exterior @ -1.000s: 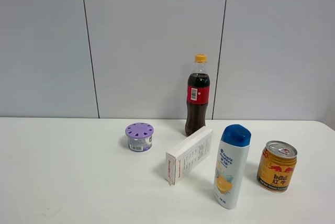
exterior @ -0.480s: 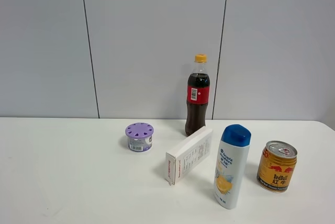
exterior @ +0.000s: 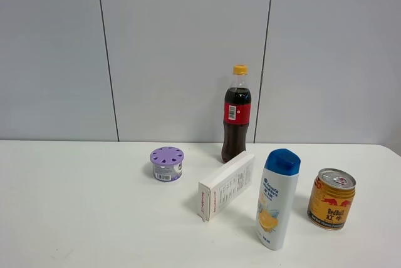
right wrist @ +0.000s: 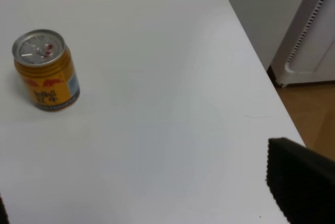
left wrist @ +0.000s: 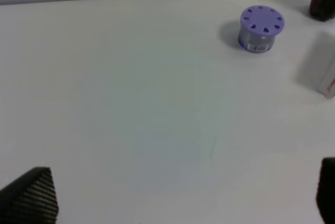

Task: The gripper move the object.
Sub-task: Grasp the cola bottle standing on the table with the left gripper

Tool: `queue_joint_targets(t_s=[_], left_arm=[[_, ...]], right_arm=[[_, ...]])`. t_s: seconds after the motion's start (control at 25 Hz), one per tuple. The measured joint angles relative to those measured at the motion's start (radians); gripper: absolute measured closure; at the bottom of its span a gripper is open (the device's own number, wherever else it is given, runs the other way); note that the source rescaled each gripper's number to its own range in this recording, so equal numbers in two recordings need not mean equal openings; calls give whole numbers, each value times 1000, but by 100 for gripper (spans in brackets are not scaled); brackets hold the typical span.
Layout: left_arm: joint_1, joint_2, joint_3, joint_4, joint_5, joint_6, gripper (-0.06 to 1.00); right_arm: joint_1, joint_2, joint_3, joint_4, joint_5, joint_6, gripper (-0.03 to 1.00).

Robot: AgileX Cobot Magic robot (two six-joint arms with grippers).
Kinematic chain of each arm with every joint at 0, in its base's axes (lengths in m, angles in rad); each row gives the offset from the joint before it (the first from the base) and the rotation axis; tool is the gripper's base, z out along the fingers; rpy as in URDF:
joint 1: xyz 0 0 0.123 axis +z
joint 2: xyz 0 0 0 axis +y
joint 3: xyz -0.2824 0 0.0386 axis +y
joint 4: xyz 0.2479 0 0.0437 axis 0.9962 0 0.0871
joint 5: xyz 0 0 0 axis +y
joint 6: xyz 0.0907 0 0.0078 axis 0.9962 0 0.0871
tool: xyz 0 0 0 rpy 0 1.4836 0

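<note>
The cola bottle (exterior: 237, 114), with a red label and a yellow-orange cap, stands upright at the back of the white table (exterior: 81, 205), near the wall. Its dark base shows at the edge of the left wrist view (left wrist: 323, 1). No gripper shows in the exterior high view. In the left wrist view my left gripper (left wrist: 180, 195) is open and empty, with its black fingertips (left wrist: 29, 198) far apart over bare table, well away from the bottle. My right gripper (right wrist: 146, 192) is open and empty near the table's right edge.
A purple-lidded round container (exterior: 166, 163) stands left of the bottle and shows in the left wrist view (left wrist: 260, 28). A white box (exterior: 227, 185), a white-and-blue shampoo bottle (exterior: 277, 198) and a gold can (exterior: 331, 198) stand in front. The can (right wrist: 46, 70) is near my right gripper.
</note>
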Motion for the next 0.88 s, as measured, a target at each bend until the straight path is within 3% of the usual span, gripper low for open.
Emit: queue_joint_targets(t_s=[0.24,0.48,0.88], left_arm=[[0,234,-172,-33,1,-3,-6],[0,447,-251,-61,-8,1,-6],[0,706,-279,-238,-230,176,-6]], right_arm=[[0,0,0,0,0,0,-3],[0,0,0,0,0,0,-3],[0,0,0,0,0,0,-3]])
